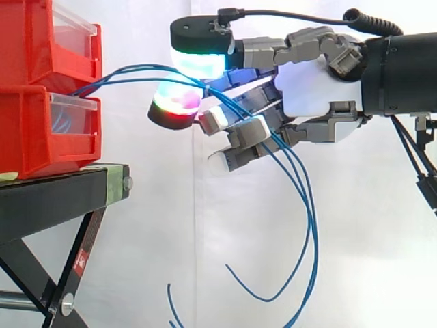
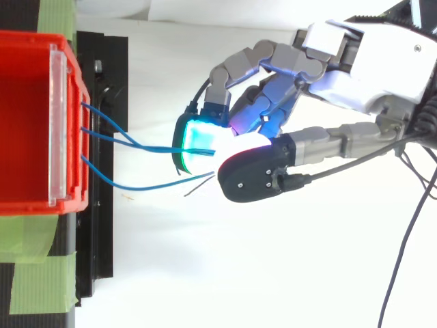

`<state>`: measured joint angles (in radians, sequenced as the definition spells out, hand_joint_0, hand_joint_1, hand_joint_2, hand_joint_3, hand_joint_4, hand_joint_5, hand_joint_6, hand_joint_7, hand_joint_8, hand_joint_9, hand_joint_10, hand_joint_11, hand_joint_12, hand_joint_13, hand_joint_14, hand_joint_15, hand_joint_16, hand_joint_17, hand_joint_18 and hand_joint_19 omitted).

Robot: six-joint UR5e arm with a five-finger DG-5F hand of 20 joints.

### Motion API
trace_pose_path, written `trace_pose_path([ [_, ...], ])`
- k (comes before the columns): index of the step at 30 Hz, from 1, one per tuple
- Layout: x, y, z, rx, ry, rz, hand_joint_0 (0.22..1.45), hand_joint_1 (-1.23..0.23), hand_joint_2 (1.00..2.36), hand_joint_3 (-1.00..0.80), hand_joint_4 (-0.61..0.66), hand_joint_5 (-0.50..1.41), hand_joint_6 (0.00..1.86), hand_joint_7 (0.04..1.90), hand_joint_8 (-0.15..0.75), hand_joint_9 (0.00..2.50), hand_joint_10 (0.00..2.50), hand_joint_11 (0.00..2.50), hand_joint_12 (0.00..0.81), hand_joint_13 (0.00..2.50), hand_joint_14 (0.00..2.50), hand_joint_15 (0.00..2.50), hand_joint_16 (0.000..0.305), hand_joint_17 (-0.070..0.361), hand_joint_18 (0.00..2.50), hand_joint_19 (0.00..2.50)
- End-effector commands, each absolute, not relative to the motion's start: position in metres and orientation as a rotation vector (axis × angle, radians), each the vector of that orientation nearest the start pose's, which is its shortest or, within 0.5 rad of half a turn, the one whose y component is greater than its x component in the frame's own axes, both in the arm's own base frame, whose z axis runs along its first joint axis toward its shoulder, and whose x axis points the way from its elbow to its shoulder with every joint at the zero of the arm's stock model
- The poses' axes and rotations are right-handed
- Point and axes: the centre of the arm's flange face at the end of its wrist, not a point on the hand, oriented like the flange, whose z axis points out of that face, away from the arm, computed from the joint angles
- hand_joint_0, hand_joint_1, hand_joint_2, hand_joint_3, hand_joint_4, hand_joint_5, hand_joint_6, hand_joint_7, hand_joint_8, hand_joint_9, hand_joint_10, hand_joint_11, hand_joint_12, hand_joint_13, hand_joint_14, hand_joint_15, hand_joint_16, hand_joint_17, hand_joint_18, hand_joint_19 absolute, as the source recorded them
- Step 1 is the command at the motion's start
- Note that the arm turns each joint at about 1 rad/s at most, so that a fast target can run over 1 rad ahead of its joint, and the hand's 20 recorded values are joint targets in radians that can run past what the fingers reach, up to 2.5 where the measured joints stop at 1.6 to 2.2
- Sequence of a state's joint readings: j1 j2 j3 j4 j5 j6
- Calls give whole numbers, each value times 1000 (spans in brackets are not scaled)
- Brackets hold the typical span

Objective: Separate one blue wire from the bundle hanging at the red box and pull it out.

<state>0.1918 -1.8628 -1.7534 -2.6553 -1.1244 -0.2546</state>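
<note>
Hand (image 1: 311, 89): partly curled, glowing pads (image 1: 198, 58) pinching the blue strands, out right of the bins.
Blue wires (image 1: 136, 70): stretched from the bin front into that pinch, tails drooping below the palm.
Red bins (image 1: 41, 130): stacked on the black stand (image 1: 54, 198).

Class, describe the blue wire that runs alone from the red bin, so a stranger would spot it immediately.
Start at the red bin seen from above; three blue wires leave its clear front. Two merge toward the hand's cyan pad. The target wire exits lowest in that view and runs separately.
</note>
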Motion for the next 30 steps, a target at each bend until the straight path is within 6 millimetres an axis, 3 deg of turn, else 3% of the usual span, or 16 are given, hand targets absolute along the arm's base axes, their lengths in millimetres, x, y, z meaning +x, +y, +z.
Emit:
trace_pose_path([
  [1, 585, -66, 292, 1150, 1144, 834, 634, -799, 1018, -234, 132, -218, 939, 941, 355, 1048, 15, 1229, 404, 1390, 23, 1200, 55, 124, 764, 548],
  [11, 586, -65, 292, 1149, 1145, 835, 661, -906, 1007, -410, 159, -226, 934, 936, 344, 997, 16, 1213, 403, 1334, 26, 1178, 55, 125, 741, 523],
  [22, 586, -65, 292, 1149, 1145, 835, 591, -608, 1004, -446, 178, -219, 923, 924, 360, 1050, 16, 1216, 411, 1368, 23, 1173, 56, 127, 749, 578],
  [30, 586, -65, 292, 1149, 1145, 835, 630, -650, 1013, -350, 152, -215, 929, 937, 354, 1069, 15, 1230, 411, 1377, 23, 1176, 56, 126, 757, 570],
])
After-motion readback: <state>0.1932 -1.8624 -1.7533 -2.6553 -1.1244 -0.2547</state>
